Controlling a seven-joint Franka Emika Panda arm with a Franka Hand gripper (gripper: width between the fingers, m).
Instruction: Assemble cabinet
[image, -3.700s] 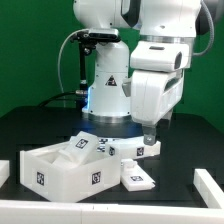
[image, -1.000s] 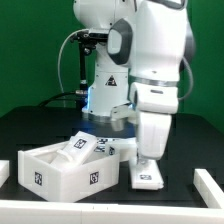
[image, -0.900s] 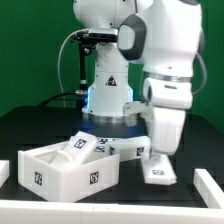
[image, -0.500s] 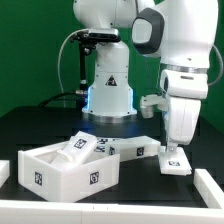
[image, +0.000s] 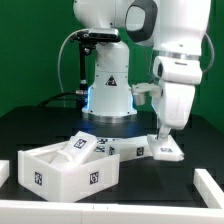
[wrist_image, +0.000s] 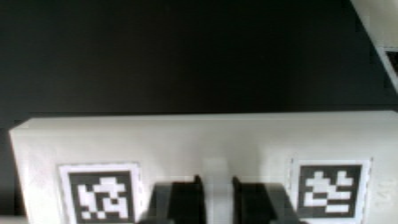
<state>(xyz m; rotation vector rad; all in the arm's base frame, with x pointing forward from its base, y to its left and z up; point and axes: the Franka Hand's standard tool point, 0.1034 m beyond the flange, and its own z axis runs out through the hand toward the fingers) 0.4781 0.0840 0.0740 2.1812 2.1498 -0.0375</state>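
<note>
The cabinet's open white box stands at the front of the exterior view's left, with tags on its front wall. Tagged white parts lean at its back rim and a white panel lies beside it. My gripper points down at the exterior view's right and is shut on a small flat white block, low over the black table. In the wrist view the block fills the lower half of the picture with two tags, and my gripper has one dark finger on each side of its middle.
The robot's white base with a blue light ring stands behind the parts. Low white rails lie at the front left and front right of the black table. A green wall is behind.
My gripper has carried the small white block from the box's front right corner to the exterior view's right, then a little back and up in the last half second.
</note>
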